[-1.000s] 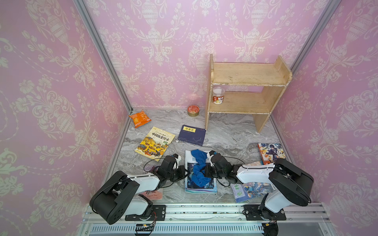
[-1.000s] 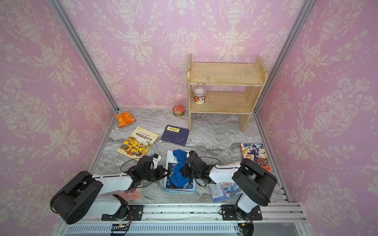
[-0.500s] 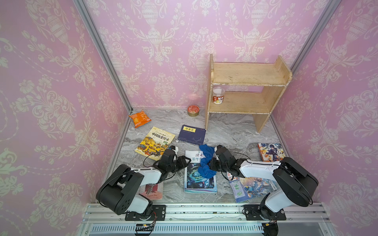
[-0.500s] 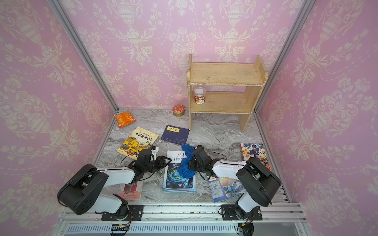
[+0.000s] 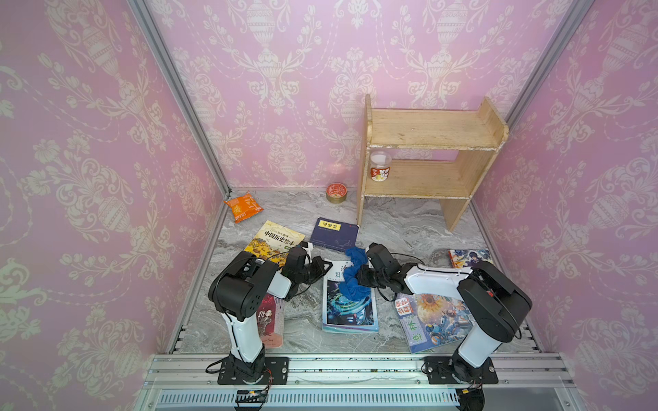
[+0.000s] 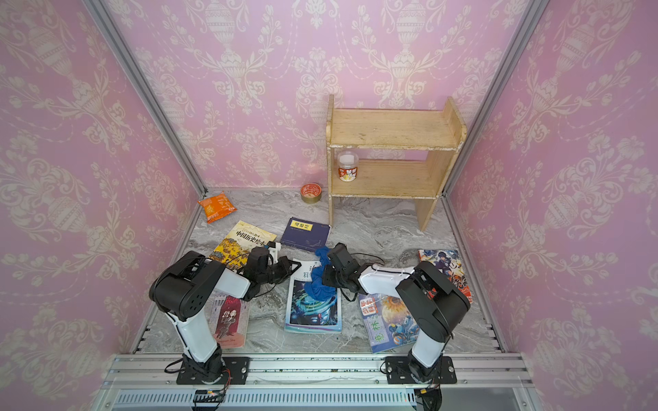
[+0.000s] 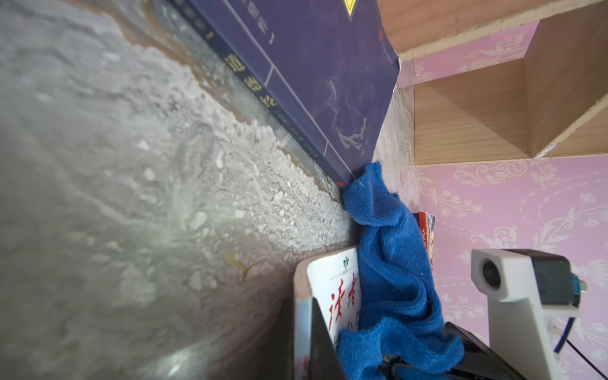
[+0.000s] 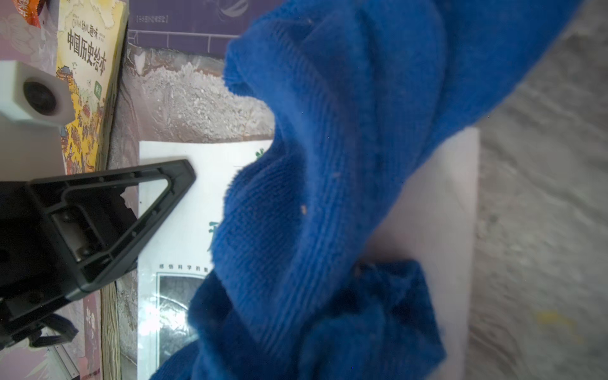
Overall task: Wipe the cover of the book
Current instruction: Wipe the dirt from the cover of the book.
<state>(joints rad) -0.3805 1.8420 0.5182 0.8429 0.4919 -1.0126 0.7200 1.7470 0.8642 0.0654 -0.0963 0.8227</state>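
Observation:
The book [image 5: 350, 313] [image 6: 313, 309] lies flat mid-table, white at its far end with a blue space picture below. A crumpled blue cloth [image 5: 352, 275] [image 6: 320, 279] [image 8: 329, 197] [image 7: 391, 263] rests on the book's far end. My right gripper [image 5: 360, 277] [image 6: 325, 277] is shut on the cloth, its fingers buried in the folds. My left gripper [image 5: 322, 267] [image 6: 293, 265] [image 7: 304, 319] lies on its side at the book's far left corner. It is shut on the book's edge, one finger [image 8: 158, 194] lying on the white cover.
Other books lie around: yellow [image 5: 279, 242], dark blue [image 5: 333, 233], a colourful one [image 5: 432, 320] under the right arm, an anime one [image 5: 470, 258] and a dark red one [image 5: 270, 320]. At the back are a snack bag [image 5: 243, 206], a tin [image 5: 336, 193] and a wooden shelf [image 5: 427, 160].
My right gripper has dragged the cloth from the middle of the cover to its far end. The left gripper has moved from the book's left side to its far left corner.

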